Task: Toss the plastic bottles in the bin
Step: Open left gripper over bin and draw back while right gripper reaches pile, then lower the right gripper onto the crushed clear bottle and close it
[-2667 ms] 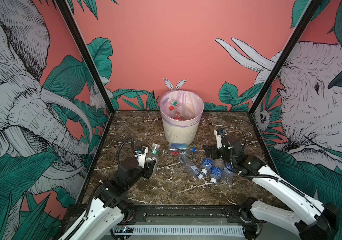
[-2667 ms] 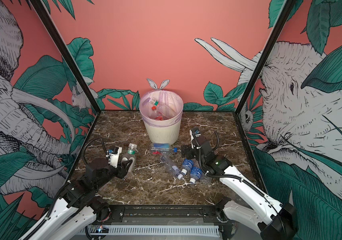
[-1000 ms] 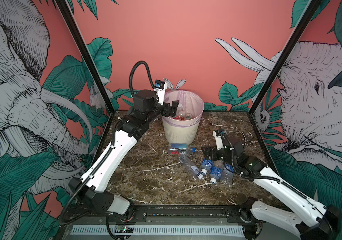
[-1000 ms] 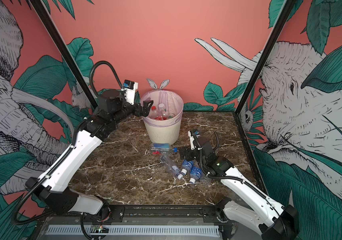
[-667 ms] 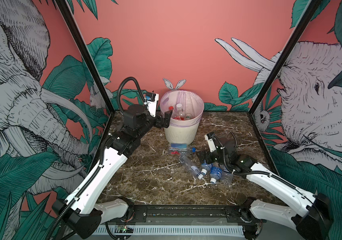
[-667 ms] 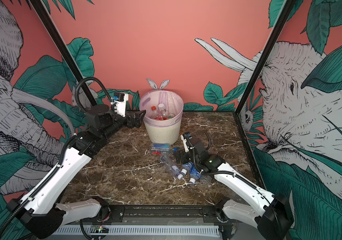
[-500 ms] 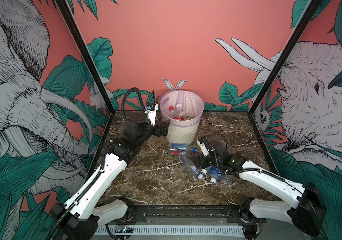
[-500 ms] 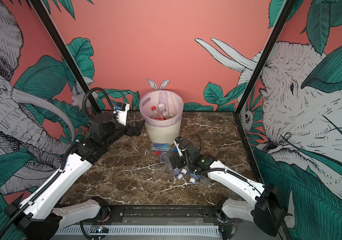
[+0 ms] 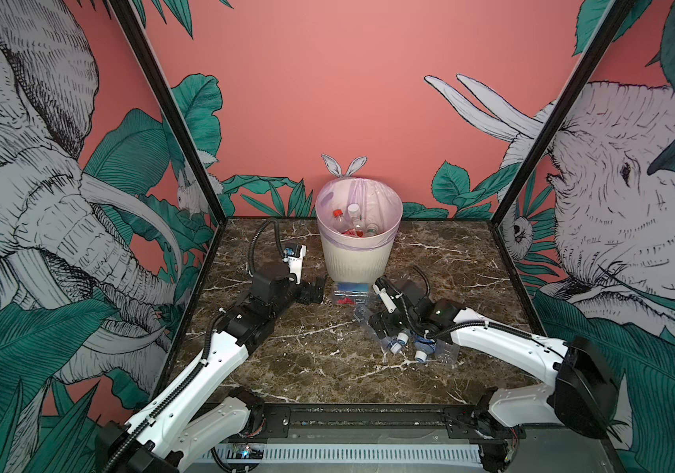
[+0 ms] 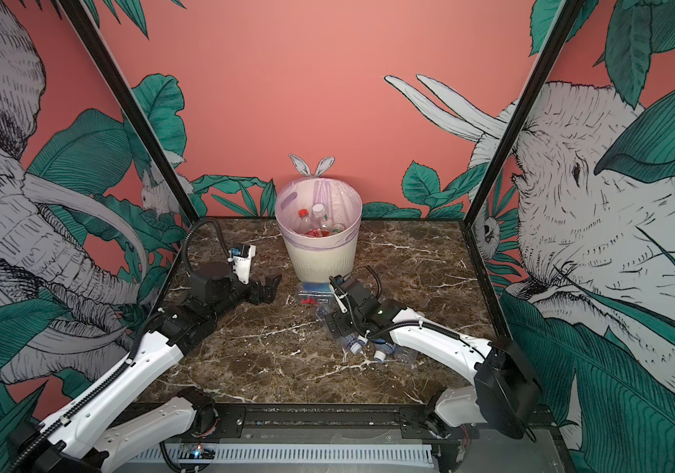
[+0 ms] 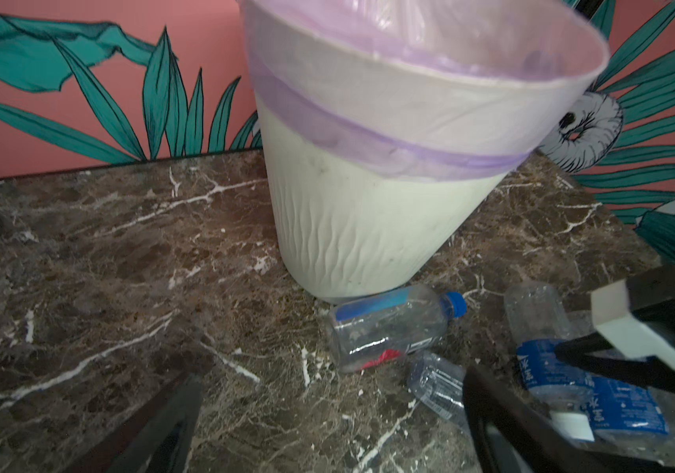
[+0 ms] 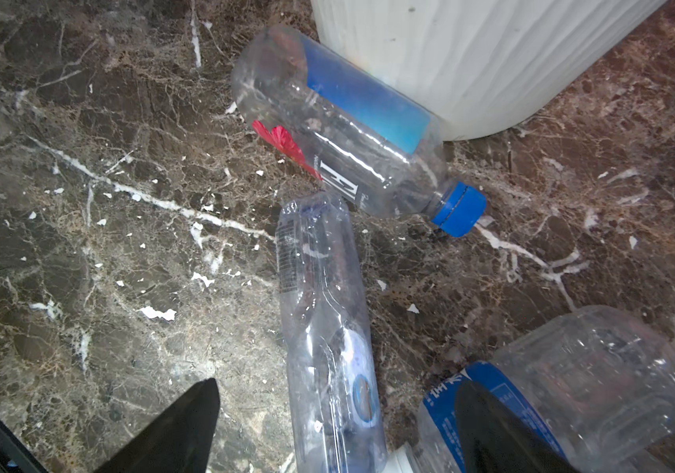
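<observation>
The bin (image 9: pixel 358 256), cream with a lilac bag over its rim, stands at the back middle and holds several plastic bottles (image 9: pixel 353 221). More bottles lie in front of it: a blue-capped one (image 12: pixel 348 135) against its foot, a crushed clear one (image 12: pixel 323 327) and a blue-labelled one (image 12: pixel 594 381). My right gripper (image 12: pixel 336 426) is open and low, its fingers on either side of the crushed bottle without touching it. Left of the bin, my left gripper (image 9: pixel 315 293) hangs open and empty well above the table, facing the blue-capped bottle (image 11: pixel 389 327).
The marble table (image 9: pixel 307 360) is boxed in by painted walls at the back and both sides, with black corner posts (image 9: pixel 188 135). A few capped bottles (image 9: pixel 409 348) lie bunched under my right wrist. The bin's wall (image 11: pixel 368 213) rises close in front of the left gripper.
The left arm has come back from over the bin and is now up beside it, and a white-capped bottle now sits in the bin. The right gripper slid left over the crushed bottle.
</observation>
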You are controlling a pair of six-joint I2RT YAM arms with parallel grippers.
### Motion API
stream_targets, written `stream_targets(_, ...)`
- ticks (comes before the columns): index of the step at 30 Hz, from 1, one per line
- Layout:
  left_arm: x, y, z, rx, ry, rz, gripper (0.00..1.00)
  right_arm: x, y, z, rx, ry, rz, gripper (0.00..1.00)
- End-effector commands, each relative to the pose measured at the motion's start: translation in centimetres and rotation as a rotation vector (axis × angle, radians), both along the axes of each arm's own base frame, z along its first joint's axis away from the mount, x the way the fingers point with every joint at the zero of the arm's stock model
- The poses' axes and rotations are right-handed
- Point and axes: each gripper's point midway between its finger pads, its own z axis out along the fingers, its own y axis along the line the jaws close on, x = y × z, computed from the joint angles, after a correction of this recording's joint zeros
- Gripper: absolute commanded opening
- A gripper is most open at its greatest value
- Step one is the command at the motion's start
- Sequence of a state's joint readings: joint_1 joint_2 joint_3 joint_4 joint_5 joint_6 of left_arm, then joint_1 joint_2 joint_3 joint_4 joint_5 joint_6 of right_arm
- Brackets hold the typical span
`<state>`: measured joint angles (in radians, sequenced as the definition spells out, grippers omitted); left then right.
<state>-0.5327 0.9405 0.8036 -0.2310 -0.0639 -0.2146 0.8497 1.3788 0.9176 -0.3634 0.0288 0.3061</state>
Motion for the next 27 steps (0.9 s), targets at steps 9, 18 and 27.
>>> stream_targets(9, -1.4, 0.4, -4.9, -0.026, 0.026, -0.013, 0.99, 0.3, 1.6, -1.4, -0.032, 0.021, 0.029, 0.90)
stream_targets(18, -1.9, 0.4, -7.8, 0.009, 0.038, -0.044, 1.00, 0.4, 1.9, -2.9, -0.066, 0.048, 0.030, 0.90)
stream_targets(27, -2.3, 0.4, -9.3, 0.014, 0.059, -0.053, 1.00, 1.0, 2.3, -4.0, -0.084, 0.056, 0.020, 0.89)
